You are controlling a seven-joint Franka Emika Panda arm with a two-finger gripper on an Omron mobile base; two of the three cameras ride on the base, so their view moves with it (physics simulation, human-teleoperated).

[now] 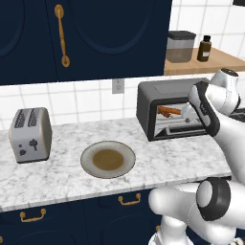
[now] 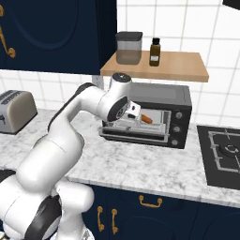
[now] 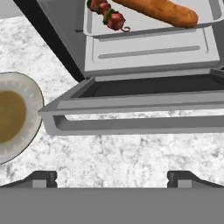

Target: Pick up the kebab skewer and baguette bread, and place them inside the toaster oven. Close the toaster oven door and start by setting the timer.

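Left base view: a black toaster oven (image 1: 162, 103) stands at two o'clock on the marble counter (image 1: 57, 179), an orange loaf inside; an empty plate (image 1: 107, 159) sits centre.

Right base view: the toaster oven door (image 2: 133, 135) hangs down open.

Hand view: the gripper (image 3: 112, 179), jaws wide and empty, hovers above the door; kebab skewer (image 3: 107, 14) and baguette bread (image 3: 164, 11) lie side by side on the tray at twelve o'clock.
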